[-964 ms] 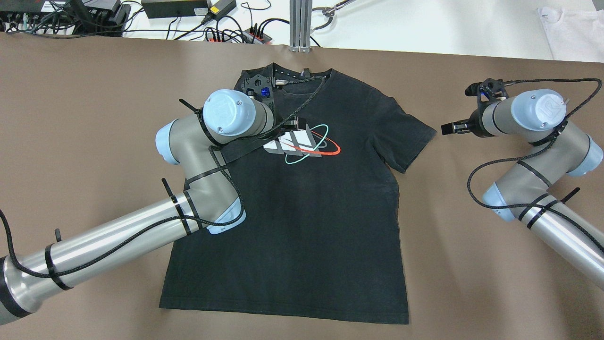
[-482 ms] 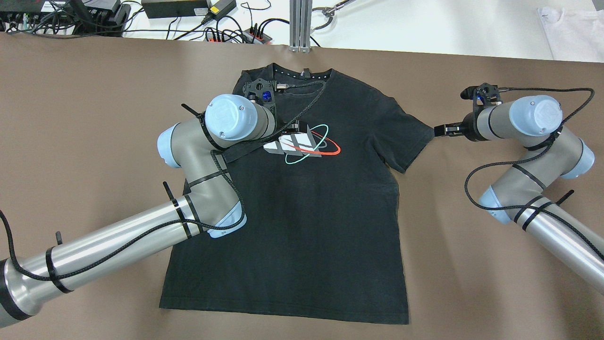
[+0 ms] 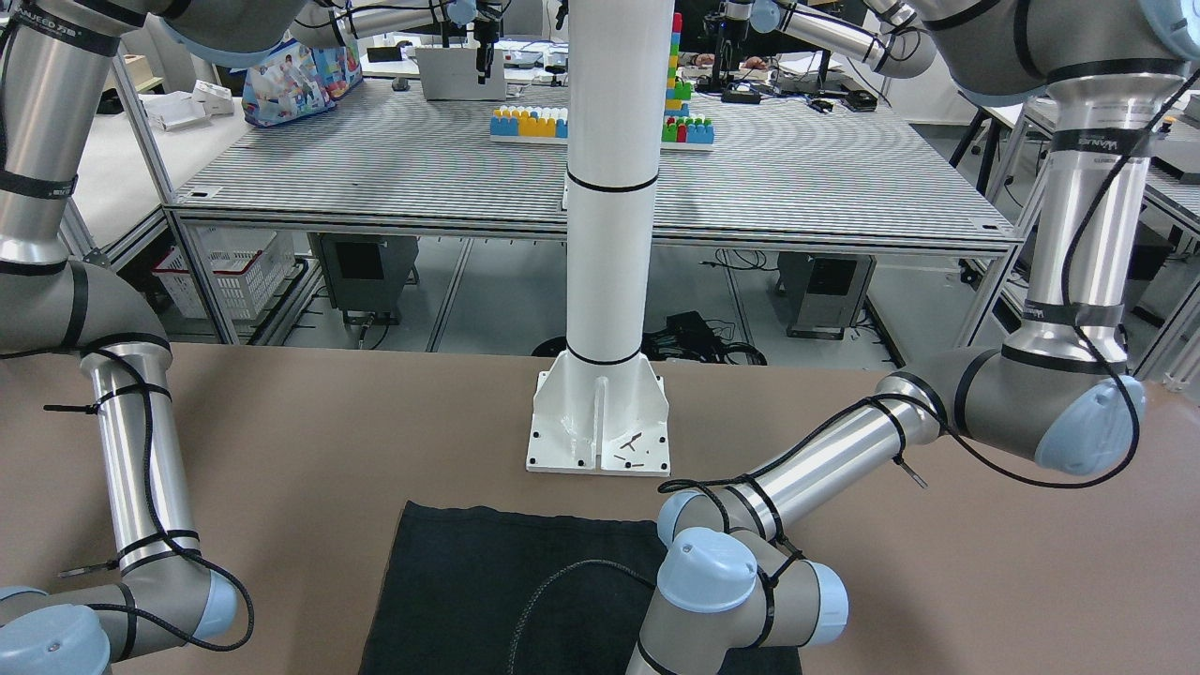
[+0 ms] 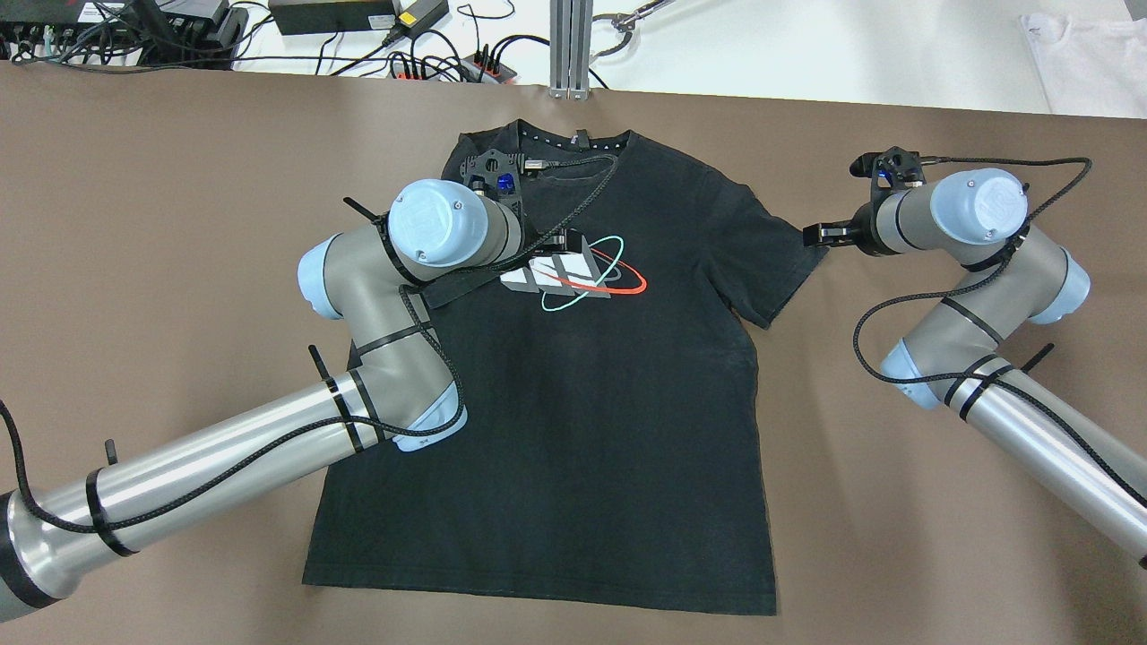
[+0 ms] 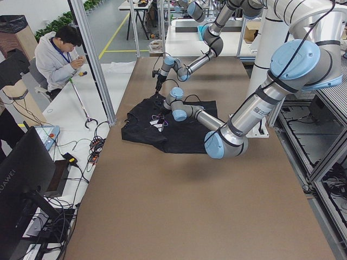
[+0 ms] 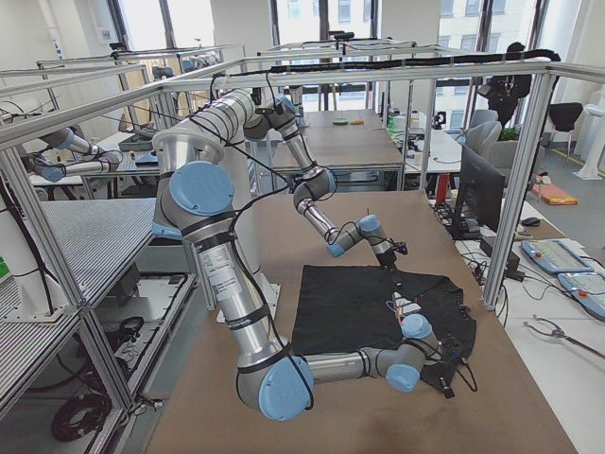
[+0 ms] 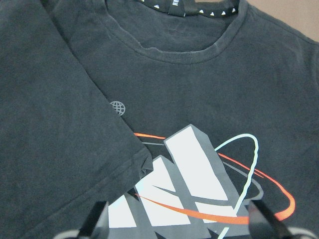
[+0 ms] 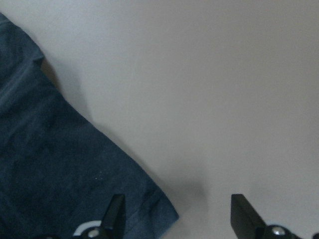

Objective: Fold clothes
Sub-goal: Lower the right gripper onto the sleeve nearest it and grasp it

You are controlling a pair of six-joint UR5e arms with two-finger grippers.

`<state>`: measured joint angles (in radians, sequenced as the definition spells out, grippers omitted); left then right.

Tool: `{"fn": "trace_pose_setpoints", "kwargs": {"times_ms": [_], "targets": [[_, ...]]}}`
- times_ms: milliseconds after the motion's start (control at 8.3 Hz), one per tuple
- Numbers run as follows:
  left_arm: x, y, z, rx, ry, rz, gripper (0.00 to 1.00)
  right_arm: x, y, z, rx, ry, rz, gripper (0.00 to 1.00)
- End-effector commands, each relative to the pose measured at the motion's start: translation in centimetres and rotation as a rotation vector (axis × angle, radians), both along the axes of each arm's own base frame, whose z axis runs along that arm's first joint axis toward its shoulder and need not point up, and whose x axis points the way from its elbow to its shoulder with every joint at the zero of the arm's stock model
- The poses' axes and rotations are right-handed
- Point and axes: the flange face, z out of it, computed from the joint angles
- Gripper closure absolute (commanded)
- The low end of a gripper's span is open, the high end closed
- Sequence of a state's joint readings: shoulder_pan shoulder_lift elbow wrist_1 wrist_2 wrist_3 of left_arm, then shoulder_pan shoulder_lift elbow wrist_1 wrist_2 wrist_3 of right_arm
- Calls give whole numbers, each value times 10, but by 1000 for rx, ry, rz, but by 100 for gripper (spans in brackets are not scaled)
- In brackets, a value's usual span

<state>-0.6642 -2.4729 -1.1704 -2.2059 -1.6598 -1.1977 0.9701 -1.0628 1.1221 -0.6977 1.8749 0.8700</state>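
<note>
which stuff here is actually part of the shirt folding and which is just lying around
For the job: black t-shirt, flat on the table; left arm, jaws open over the print; right arm, jaws open at the sleeve corner.
Lying about: white garment at the far corner; power strip; power brick; toy blocks on the rear bench.

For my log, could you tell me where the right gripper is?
Overhead view, right side: the right gripper sits open at the tip of the outspread sleeve of the T-shirt.

A black power brick (image 4: 332,13) and power strip (image 4: 448,70) lie past the brown table (image 4: 179,179).
</note>
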Motion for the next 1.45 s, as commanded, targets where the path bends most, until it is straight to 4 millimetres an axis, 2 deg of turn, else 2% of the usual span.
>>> {"fn": "trace_pose_setpoints", "kwargs": {"times_ms": [0, 120, 361, 843, 964, 1084, 1325], "targets": [[0, 0, 1, 5, -5, 5, 0, -6, -3, -2, -11, -2, 27, 31], [0, 0, 1, 7, -5, 6, 0, -10, -1, -2, -11, -2, 26, 40], [-1, -1, 1, 8, -7, 5, 0, -13, 1, -2, -13, -4, 26, 50], [-1, -1, 1, 9, -5, 5, 0, -23, 6, 1, -6, 7, 30, 56], [-1, -1, 2, 8, -7, 5, 0, -23, 6, 0, -5, 6, 30, 69], [-1, -1, 2, 8, -7, 5, 0, -23, 6, -3, -2, 3, 29, 96], [-1, -1, 2, 6, -6, 4, 0, -22, 6, -8, 7, -7, 32, 100]]}}
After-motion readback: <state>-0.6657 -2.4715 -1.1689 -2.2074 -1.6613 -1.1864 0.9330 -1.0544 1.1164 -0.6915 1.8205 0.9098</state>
